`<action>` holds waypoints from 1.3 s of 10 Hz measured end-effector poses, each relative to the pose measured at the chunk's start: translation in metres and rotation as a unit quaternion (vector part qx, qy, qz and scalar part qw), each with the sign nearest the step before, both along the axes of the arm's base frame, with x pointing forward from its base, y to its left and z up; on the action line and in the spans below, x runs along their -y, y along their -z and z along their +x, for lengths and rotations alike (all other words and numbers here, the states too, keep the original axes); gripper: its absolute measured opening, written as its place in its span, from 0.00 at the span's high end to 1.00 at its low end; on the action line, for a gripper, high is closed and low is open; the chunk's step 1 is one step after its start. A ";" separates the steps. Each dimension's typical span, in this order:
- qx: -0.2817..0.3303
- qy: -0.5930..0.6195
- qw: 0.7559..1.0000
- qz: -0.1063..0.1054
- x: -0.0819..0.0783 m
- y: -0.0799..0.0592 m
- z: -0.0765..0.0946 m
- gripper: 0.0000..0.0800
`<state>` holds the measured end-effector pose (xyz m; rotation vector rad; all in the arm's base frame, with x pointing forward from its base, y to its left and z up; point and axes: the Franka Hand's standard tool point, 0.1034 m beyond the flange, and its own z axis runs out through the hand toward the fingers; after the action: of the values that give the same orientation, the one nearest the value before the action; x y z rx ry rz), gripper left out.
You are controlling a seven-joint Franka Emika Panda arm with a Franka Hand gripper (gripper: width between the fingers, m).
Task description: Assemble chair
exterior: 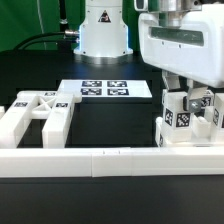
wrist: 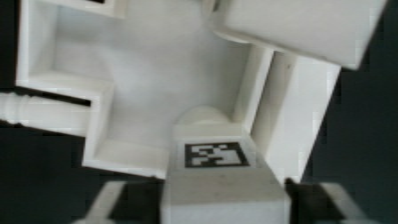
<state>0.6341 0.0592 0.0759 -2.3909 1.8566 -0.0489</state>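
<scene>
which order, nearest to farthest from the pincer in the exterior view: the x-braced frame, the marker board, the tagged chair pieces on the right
1. tagged chair pieces: directly under the pincer, on the exterior view's right.
2. marker board: flat on the middle of the table.
3. X-braced frame: far over on the exterior view's left.

One chunky white plastic X-braced frame (exterior: 40,112), one flat white marker board (exterior: 70,90) with four black-and-white square tags (exterior: 92,85), one long low white border wall (exterior: 110,160); clustered tagged white pieces (exterior: 185,125) uncountable.
</scene>
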 end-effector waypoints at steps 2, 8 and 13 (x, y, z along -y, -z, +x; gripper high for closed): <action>0.005 -0.059 0.998 -0.007 0.001 0.000 0.000 0.33; 0.016 -0.325 0.945 -0.039 0.002 0.000 -0.001 0.19; 0.024 -0.516 0.854 -0.064 0.005 0.000 0.000 0.19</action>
<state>0.6339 0.0546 0.0755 -3.0755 0.3531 -0.1329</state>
